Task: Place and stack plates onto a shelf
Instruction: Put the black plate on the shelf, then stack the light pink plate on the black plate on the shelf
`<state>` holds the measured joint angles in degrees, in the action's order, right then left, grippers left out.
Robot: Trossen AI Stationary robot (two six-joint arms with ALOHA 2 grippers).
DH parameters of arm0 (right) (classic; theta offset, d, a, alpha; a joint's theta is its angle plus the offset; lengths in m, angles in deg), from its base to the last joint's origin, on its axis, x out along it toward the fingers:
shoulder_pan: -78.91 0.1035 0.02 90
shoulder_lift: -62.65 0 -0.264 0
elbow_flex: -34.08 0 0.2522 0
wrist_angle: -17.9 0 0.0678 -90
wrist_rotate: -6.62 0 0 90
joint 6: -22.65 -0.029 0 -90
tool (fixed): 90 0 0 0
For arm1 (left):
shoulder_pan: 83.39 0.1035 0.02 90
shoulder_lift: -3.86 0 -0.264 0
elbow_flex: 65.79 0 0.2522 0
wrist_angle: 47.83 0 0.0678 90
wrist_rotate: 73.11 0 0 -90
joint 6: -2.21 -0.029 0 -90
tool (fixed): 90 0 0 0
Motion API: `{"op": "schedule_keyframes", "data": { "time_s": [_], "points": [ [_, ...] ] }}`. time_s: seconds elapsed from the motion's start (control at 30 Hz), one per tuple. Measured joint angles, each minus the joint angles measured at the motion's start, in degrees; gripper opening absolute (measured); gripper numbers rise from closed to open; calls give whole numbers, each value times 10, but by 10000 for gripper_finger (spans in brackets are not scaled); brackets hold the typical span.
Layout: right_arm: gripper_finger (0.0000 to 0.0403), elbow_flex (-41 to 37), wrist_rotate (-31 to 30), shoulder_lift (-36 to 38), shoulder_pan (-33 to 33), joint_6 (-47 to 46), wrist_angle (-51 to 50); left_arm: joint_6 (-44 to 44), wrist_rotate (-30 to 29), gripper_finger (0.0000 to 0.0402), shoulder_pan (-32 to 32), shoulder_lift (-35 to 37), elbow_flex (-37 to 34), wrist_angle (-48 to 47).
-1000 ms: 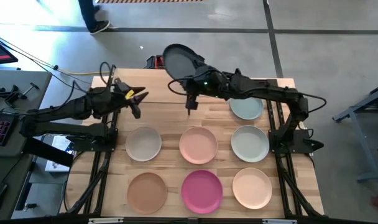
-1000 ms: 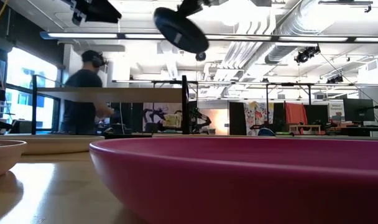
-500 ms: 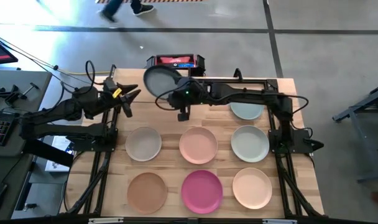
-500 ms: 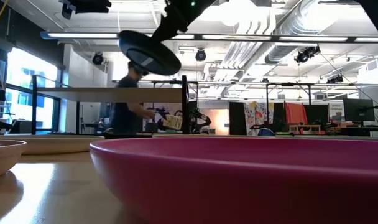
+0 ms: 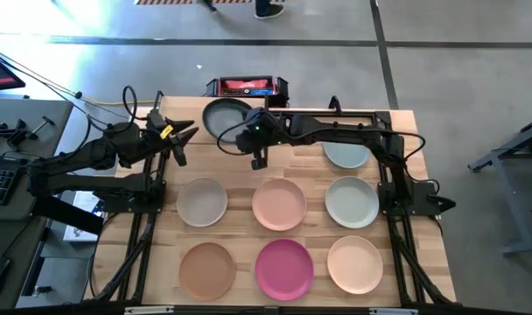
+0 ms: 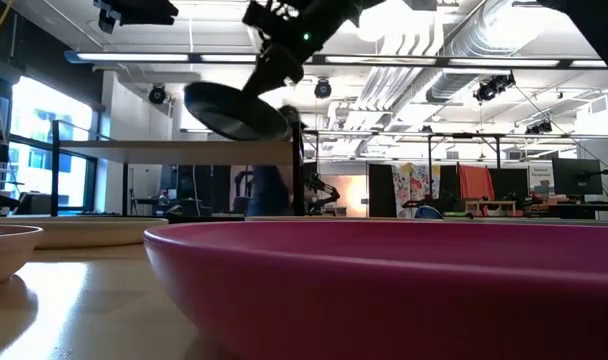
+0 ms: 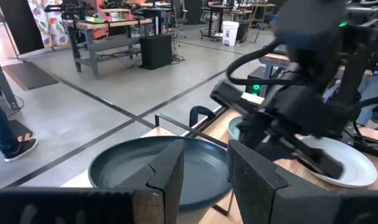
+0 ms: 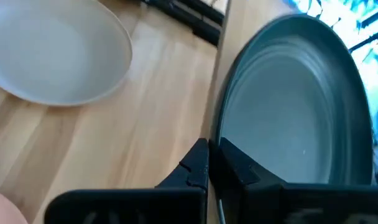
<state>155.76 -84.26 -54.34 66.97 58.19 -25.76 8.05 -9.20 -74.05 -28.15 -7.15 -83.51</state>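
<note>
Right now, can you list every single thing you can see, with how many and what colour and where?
dark teal plate: one, held above the shelf at the table's far edge.
pale green plates: two, table's right side, one partly under the right arm.
off-white plate: one, middle row, left.
peach plate: one, middle row, centre.
tan plate: one, near row, left.
magenta plate: one, near row, centre.
cream plate: one, near row, right.
shelf: one, light wood.
left end effector: open, empty, beside the teal plate.
right end effector: shut on the teal plate's rim.
</note>
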Motion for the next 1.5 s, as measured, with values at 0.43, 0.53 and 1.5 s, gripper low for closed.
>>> {"op": "schedule_keyframes", "data": {
  "time_s": [0.43,0.53,1.5],
  "points": [
    [0,0,16,-6,-29,-3,-45,0,0,113,0,0,0,-8],
    [0,0,3,-7,-30,6,-52,0,0,113,0,0,0,-8],
    [59,0,-27,-8,-25,49,-57,16,0,113,0,-2,0,-7]
  ]
}}
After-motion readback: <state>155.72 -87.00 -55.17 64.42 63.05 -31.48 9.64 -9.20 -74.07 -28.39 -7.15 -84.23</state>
